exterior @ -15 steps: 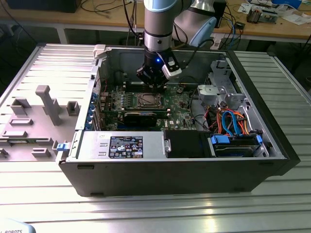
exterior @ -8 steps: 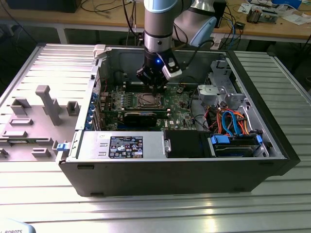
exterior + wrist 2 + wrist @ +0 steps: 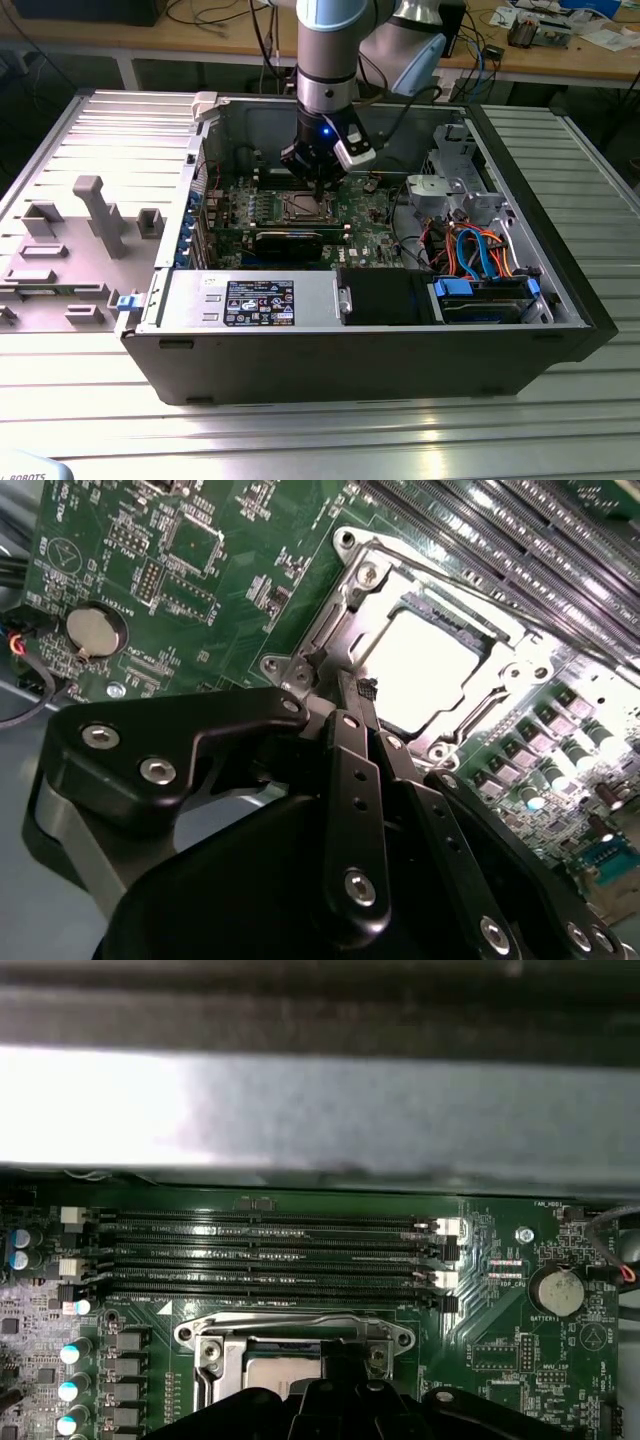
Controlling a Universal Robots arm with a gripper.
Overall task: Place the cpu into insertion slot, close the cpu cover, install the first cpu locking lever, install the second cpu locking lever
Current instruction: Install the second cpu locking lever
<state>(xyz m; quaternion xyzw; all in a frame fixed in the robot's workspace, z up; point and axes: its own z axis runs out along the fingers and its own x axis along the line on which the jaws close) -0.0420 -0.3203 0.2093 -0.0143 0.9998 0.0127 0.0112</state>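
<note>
- Here, the open case lies on the desk with the green board flat inside; the arm reaches straight down over the socket.
- The slot sits beside the memory rails. Its cover looks folded down, framing the chip.
- The cpu lies in the slot, its bright metal top showing through the cut-out. It is likely light, stiff and slick, with fragile contacts underneath; edges are the safe hold.
- The pincer hangs at the socket's corner, fingers drawn together with nothing visibly clamped between them. Whether the tips touch the frame, I cannot tell.
</note>
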